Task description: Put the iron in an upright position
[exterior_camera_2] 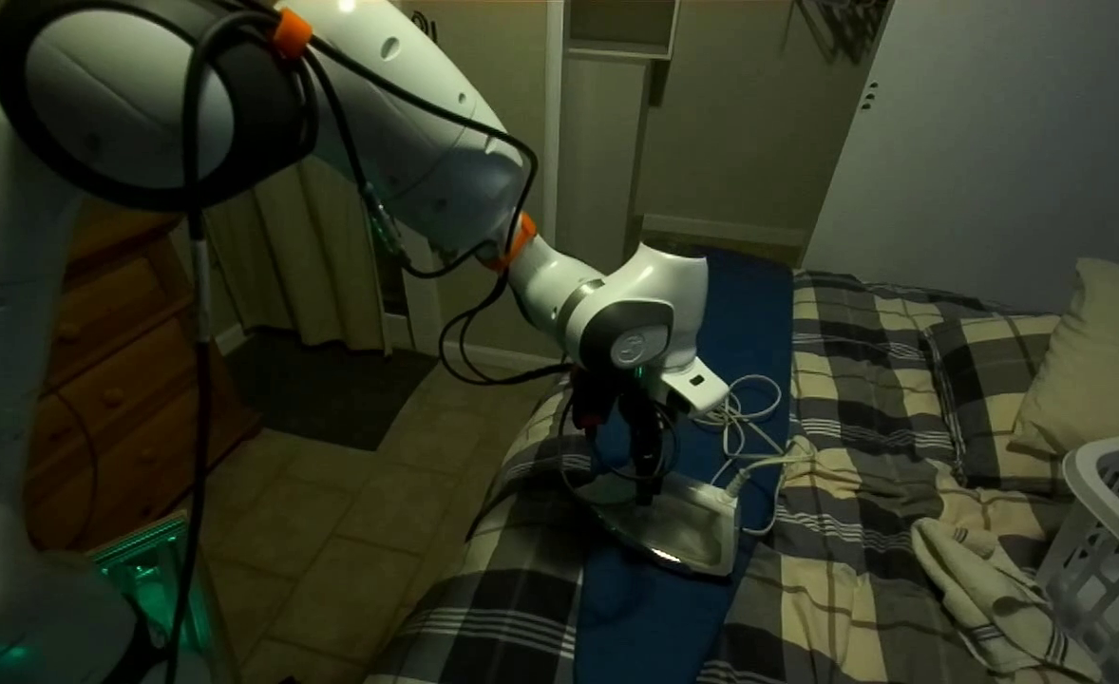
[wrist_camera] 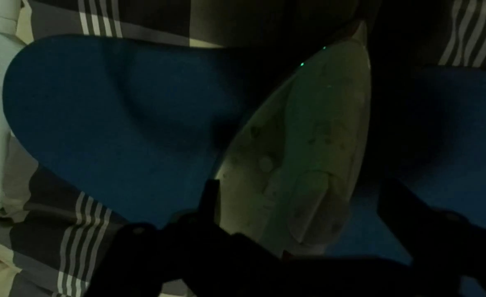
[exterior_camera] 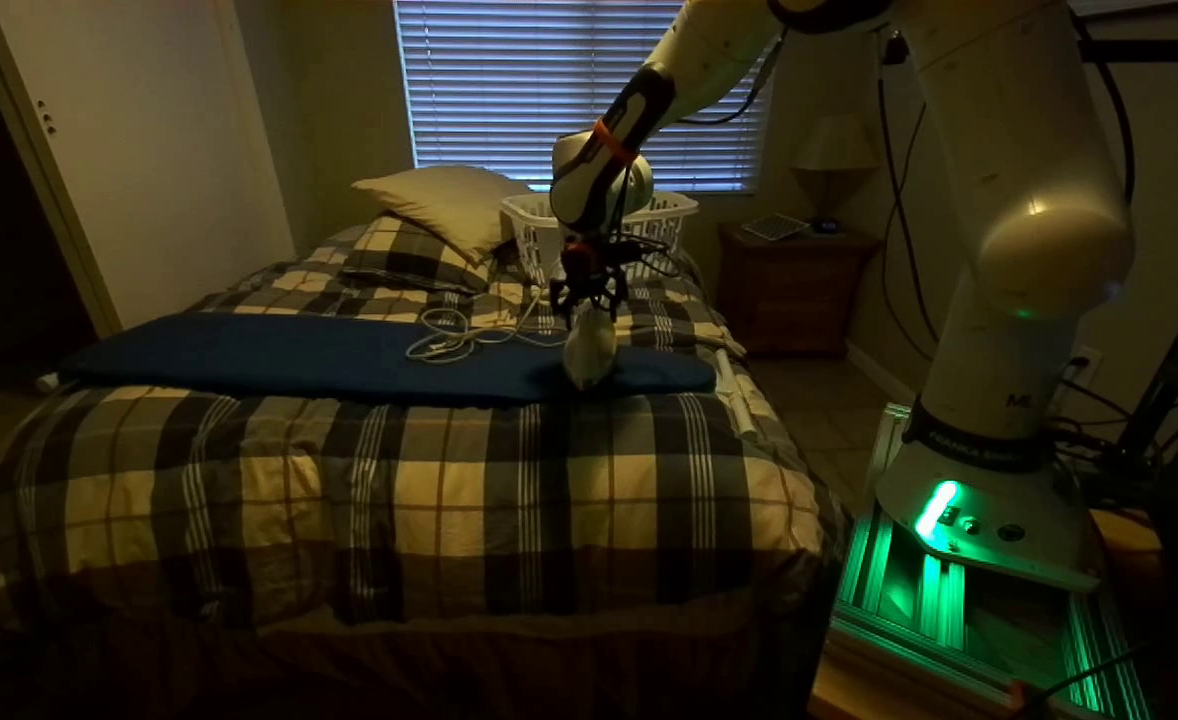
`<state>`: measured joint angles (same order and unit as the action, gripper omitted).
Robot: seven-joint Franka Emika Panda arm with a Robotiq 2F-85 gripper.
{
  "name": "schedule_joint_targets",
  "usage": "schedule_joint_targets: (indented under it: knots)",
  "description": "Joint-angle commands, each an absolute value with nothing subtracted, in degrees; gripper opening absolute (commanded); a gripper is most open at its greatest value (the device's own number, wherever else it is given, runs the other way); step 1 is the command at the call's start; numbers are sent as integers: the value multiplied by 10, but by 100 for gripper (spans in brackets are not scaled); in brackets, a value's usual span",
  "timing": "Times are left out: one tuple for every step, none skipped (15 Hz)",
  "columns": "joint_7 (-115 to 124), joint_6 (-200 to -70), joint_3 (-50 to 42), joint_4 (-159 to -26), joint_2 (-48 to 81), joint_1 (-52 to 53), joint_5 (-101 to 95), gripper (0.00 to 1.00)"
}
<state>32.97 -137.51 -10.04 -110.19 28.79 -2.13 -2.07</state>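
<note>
Iron [wrist_camera: 321, 136] between the parted jaws

You have the surface [exterior_camera: 259, 350] lying across the bed [exterior_camera: 429, 500], with the iron [wrist_camera: 325, 136] on it, as far as the dim view lets you judge, and between the fingers of your tool [wrist_camera: 300, 183]. In an exterior view, the cord [exterior_camera: 439, 350] lies left of the iron; behind the surface sit the pillow [exterior_camera: 449, 200] and, to its right, the laundry basket [exterior_camera: 537, 220]. Farther right, a lamp [exterior_camera: 834, 145] stands on the nightstand [exterior_camera: 794, 300].
</note>
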Motion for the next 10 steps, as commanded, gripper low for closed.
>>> schedule_joint_targets:
  knots:
    - [335, -1353, -98, -1088, 302, -13, 1, 85]
    - [336, -1349, -97, -1088, 303, -11, 3, 76]
    - [337, -1346, -97, -1088, 304, -9, 4, 78]
    - [339, -1344, -97, -1088, 306, -7, 4, 88]
    - [341, -1343, -98, -1087, 308, -5, 1, 93]
    - [342, -1343, -99, -1087, 310, -3, 0, 85]
    - [343, -1341, -99, -1087, 312, -3, 0, 65]
    - [343, -1341, -99, -1086, 313, -2, 0, 60]
    - [342, -1340, -99, -1086, 314, -2, 1, 58]
    - [342, -1338, -98, -1085, 314, -2, 2, 50]
